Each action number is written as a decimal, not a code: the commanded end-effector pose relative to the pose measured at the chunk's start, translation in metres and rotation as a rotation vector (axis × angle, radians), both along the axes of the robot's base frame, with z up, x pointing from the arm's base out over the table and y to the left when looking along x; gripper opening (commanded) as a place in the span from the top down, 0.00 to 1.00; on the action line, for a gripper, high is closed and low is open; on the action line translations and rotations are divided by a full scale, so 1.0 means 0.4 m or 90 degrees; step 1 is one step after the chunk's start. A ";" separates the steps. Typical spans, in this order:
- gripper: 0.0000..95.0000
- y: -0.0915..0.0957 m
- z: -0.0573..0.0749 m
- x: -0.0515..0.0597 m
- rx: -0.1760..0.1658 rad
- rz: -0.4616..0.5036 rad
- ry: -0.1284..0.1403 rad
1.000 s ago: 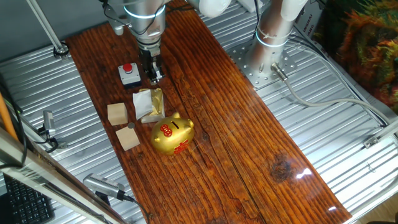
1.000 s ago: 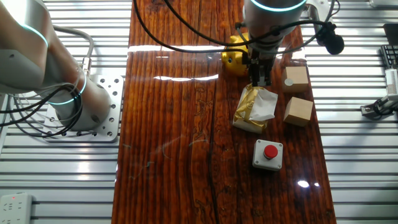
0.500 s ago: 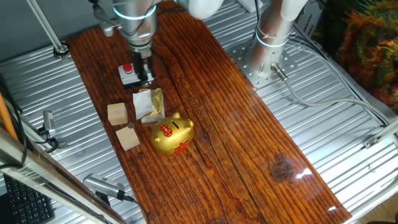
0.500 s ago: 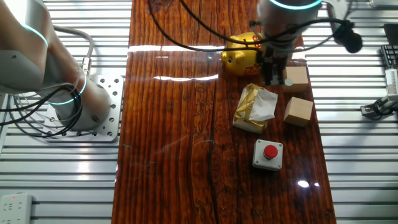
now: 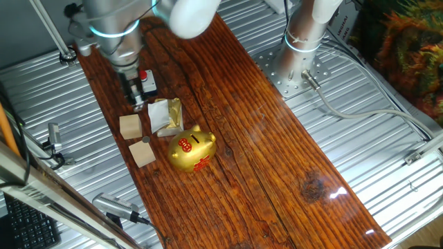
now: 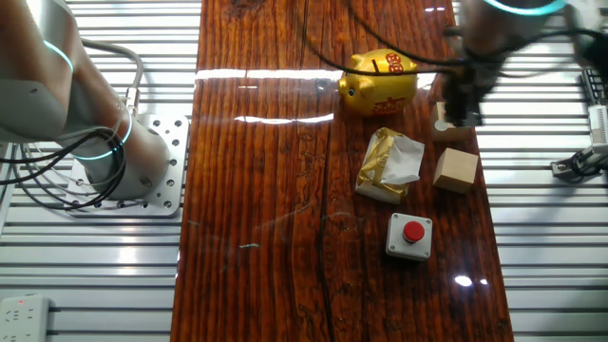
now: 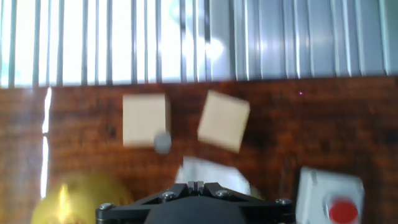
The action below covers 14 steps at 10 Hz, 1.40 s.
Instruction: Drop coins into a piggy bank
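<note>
Piggy bank (image 5: 192, 150) — red markings, illegible.

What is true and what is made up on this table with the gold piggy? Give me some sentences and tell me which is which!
1. The piggy bank is shiny gold with red markings. True.
2. Two wooden cubes sit on the table. True.
3. The gripper hangs right over the piggy bank. False: it is over by the cubes and the button box, and the foil wrapper lies between it and the pig.
4. The button on the little box is green. False: it is red.
5. The foil wrapper lies between the piggy bank and the button box. True.
</note>
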<state>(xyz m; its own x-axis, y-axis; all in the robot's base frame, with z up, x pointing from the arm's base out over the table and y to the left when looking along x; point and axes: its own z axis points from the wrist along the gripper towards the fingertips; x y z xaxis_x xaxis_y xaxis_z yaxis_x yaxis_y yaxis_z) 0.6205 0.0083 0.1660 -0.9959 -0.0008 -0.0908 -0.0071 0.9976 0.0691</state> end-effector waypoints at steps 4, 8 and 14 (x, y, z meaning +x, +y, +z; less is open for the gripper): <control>1.00 -0.008 -0.022 0.014 0.076 -0.013 -0.008; 1.00 -0.016 -0.079 0.061 0.127 -0.015 -0.020; 1.00 0.000 -0.053 0.104 0.219 -0.039 -0.022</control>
